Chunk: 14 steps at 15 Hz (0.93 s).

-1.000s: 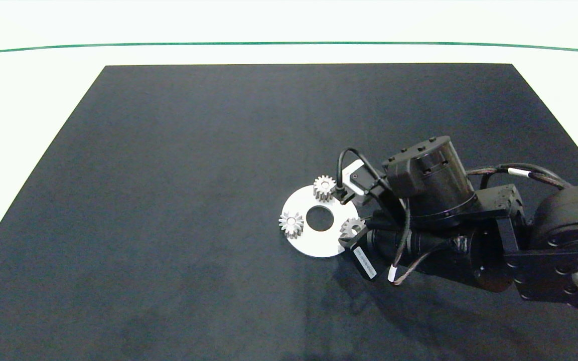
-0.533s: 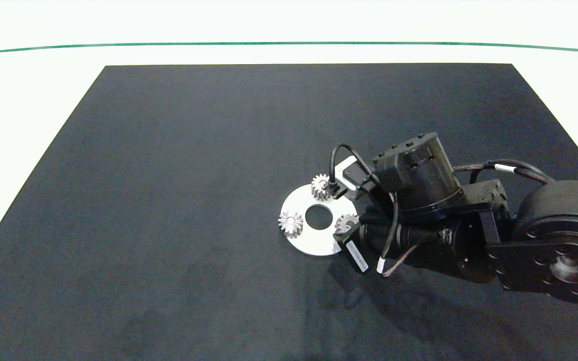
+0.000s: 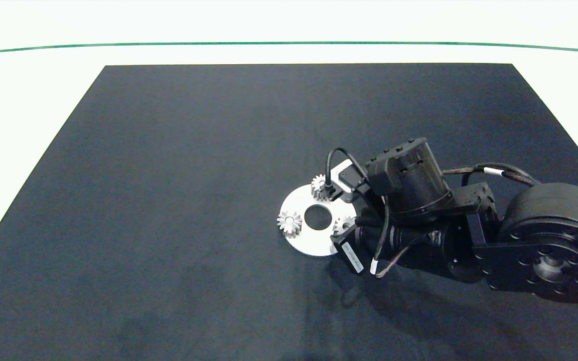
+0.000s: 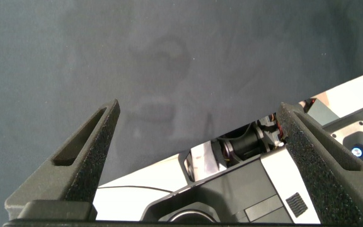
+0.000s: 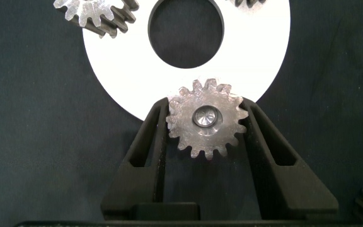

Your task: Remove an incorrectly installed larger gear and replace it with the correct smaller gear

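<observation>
Right gripper [image 5: 205, 107]: clenched on the smaller gear [image 5: 207, 120]; one grey finger [image 5: 151, 135] presses each side of the toothed rim.
Smaller gear: lies flat between the fingers at the right rim of the white disc [image 5: 125, 69], partly over the disc and partly over the black mat [image 5: 36, 126]. It has short blunt teeth and a round centre.
White disc: a flat ring with a large round centre hole [image 5: 184, 28], resting on the mat right of centre in the head view.
Larger gear [image 3: 289, 223]: stands on the disc's left rim, across the hole from the held gear. It has pointed, star-like teeth and dark flanks and is well apart from the fingers.
Third gear [image 3: 319, 186]: a small gear on the disc's far rim, partly hidden by the right arm's cable.
Right arm [image 3: 469, 225]: enters from the right edge and lies low over the mat.
Left gripper [image 4: 197, 107]: released, its fingers spread wide with nothing between them. It hangs over the mat's edge and is outside the head view.
Table [image 3: 18, 100]: white, around the mat.
</observation>
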### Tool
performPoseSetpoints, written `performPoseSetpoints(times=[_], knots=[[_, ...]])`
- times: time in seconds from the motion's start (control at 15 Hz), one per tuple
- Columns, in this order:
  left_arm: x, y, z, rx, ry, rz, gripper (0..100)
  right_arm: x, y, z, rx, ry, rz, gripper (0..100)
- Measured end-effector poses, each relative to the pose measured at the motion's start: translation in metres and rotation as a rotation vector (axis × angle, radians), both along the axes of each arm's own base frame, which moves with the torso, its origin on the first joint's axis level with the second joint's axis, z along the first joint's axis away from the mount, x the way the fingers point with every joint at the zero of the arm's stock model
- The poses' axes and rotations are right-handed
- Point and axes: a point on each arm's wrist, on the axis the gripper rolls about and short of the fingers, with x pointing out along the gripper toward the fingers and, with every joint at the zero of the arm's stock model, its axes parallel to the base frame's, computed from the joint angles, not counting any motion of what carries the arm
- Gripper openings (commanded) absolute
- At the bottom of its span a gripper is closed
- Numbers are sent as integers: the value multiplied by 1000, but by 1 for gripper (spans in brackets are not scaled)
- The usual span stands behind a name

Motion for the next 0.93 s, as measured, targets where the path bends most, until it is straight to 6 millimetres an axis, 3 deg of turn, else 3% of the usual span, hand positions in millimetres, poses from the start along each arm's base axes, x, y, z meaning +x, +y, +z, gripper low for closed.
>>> performPoseSetpoints(times=[0.27, 0.33, 0.6, 0.93], knots=[[-1, 0, -2, -1, 1, 1, 100, 1, 1, -3, -7, 8, 0, 25], [-1, 0, -2, -1, 1, 1, 100, 1, 1, -4, -9, 10, 0, 100], [-1, 1, -2, -3, -2, 1, 100, 1, -1, -4, 1, 17, -15, 100], [-2, 1, -3, -12, -5, 43, 100, -3, -20, 3, 36, 16, -65, 100]])
